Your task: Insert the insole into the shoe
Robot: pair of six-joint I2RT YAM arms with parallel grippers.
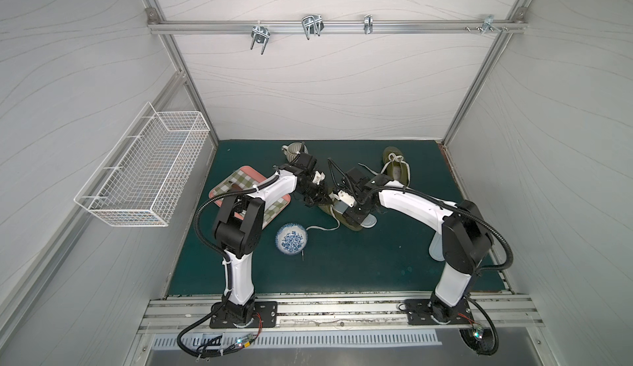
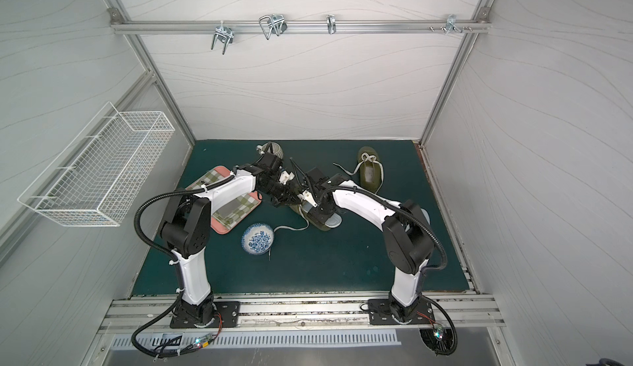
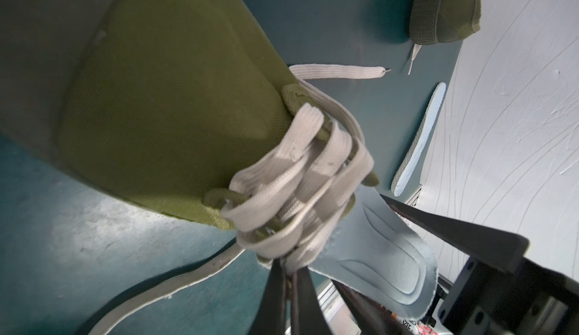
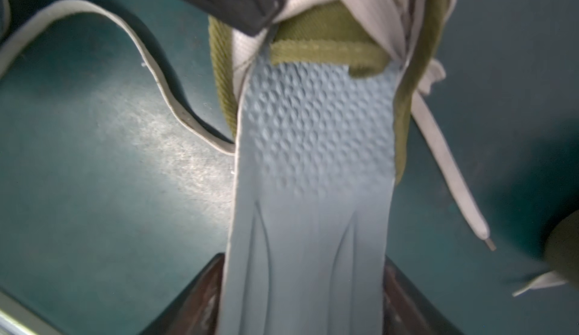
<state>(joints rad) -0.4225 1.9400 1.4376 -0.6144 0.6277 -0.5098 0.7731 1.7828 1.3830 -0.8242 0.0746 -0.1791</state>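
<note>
Left gripper is clamped on the white flat laces of the olive-green knit shoe. The pale blue foam insole has its toe end inside the shoe mouth. Its long axis runs straight back between the spread jaws of the right gripper, the nearer arm.

Pale blue dimpled insole lies between the spread right fingers, its front tucked into the olive shoe, whose white laces the left fingers pinch.
</note>
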